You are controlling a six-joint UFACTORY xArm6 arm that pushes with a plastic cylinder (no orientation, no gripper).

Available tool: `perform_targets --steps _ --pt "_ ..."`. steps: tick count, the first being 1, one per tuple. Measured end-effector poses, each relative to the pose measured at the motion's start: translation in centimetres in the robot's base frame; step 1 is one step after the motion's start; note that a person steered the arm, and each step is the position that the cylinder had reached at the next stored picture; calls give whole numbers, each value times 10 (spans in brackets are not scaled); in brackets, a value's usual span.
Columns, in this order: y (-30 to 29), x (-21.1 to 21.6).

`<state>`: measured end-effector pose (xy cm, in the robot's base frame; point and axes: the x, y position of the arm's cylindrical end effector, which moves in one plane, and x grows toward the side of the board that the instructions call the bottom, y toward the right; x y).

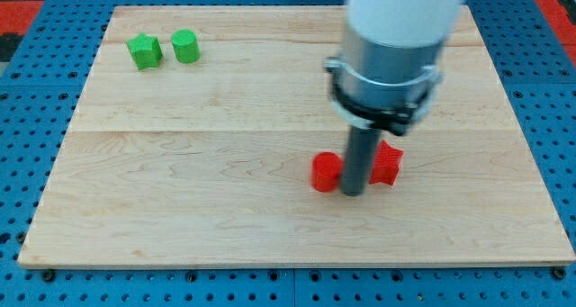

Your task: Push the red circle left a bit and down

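The red circle (324,172) lies on the wooden board (198,181) right of centre, toward the view's bottom. My tip (353,194) stands just right of it, touching or nearly touching its right side. A second red block (388,162), star-like in shape, sits just right of the rod, partly hidden by it. The rod stands between the two red blocks.
A green star-shaped block (144,50) and a green round block (185,46) sit side by side near the view's top left. The arm's large grey body (387,64) hangs over the board's upper right. Blue pegboard (36,118) surrounds the board.
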<state>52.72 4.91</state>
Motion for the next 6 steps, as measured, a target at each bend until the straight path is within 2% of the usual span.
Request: perform_targets --steps 1,2,3,4,6 --pt "-74 -3" --pt "-68 -3" --pt "-9 2" --pt "-21 -34" --pt "-99 -52"
